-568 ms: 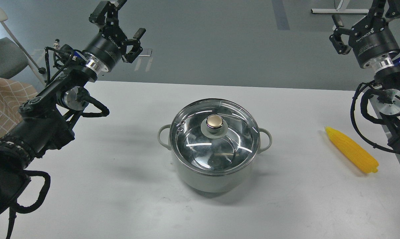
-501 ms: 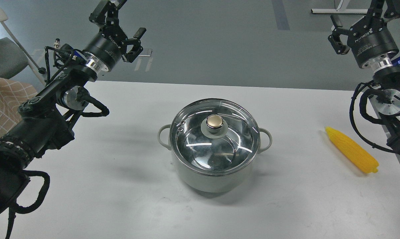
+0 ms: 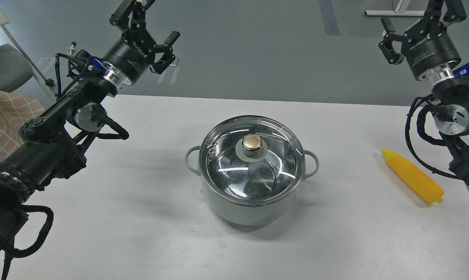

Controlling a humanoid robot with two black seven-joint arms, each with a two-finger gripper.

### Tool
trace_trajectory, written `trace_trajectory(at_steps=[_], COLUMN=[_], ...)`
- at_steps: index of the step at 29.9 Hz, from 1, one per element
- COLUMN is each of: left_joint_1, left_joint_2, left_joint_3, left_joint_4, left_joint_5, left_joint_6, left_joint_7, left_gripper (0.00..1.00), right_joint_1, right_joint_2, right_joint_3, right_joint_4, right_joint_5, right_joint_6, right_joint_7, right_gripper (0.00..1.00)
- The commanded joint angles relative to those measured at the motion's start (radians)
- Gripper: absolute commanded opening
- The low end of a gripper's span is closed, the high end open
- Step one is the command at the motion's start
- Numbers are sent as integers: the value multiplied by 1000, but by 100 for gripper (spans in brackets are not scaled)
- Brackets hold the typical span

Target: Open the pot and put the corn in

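Note:
The pale grey-green pot [image 3: 250,208] stands in the middle of the white table [image 3: 133,221], two loop handles at its sides. A round glass lid [image 3: 226,157] with a gold knob [image 3: 252,142] sits on it and closes it. The yellow corn [image 3: 412,175] lies on the table at the right, pointed end toward the far side. My left gripper [image 3: 150,19] is open and empty, high above the table's far left, well away from the pot. My right gripper [image 3: 417,15] is open and empty, high at the far right, beyond the corn; its fingertips run off the top edge.
The table's right edge runs close past the corn. A grey chair [image 3: 4,70] and a checked cloth [image 3: 4,116] are off the table at the left. Grey floor lies beyond the far edge.

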Motion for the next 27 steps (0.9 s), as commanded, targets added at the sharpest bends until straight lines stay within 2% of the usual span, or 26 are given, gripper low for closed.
trace_trajectory(at_steps=[1,27], left_joint_1=[0,0], left_joint_2=[8,28], left_joint_3=[-2,-40], left_joint_4=[0,-30], left_joint_5=[-2,-17], left_joint_6=[0,0], left_joint_7=[-9,0], left_gripper=[98,98], right_joint_1=[0,0], right_joint_2=[2,7], right_joint_3=[-1,-5], right_joint_4=[-1,16], right_joint_5=[0,-3], right_joint_6=[0,-9], right_joint_7=[0,0], right_gripper=[100,100])
